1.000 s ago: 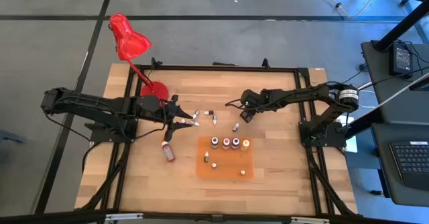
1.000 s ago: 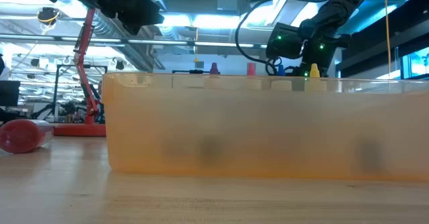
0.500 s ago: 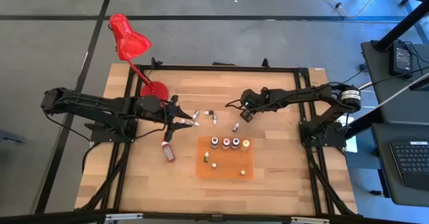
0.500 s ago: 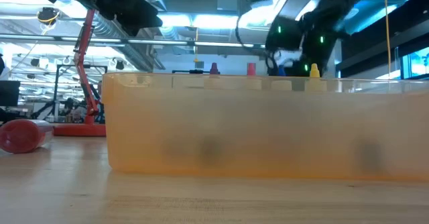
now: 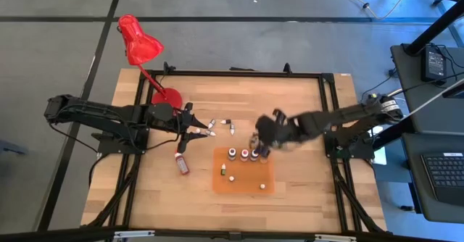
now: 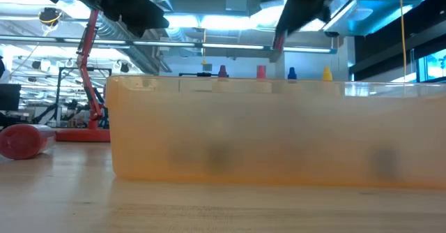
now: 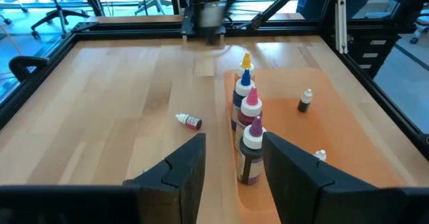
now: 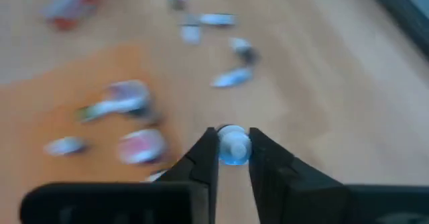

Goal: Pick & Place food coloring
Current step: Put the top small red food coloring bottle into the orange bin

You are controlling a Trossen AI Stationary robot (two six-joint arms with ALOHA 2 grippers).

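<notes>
Now that the right gripper (image 5: 262,142) has swung from the open tabletop beyond the mat down to the mat's far edge, it hangs beside the upright row of bottles. Its wrist view shows the two dark fingers closed around a white-capped food coloring bottle (image 8: 233,145). A second ago those jaws were partly apart; they have since clamped. The small bottle that lay on the wood just beyond the mat is still in that spot, and this looks like the carry stage of one more placement.

Seen from table height, a blue cap (image 6: 291,73) shows in the row behind the orange mat (image 5: 243,188), between the red and yellow caps. Whether the held bottle already stands on the mat cannot be told.

Several food coloring bottles (image 5: 221,124) lie loose on the wood near the left gripper (image 5: 190,132), which has not moved, its jaws partly apart and empty. A red desk lamp (image 5: 139,43) stands at the far left corner.
</notes>
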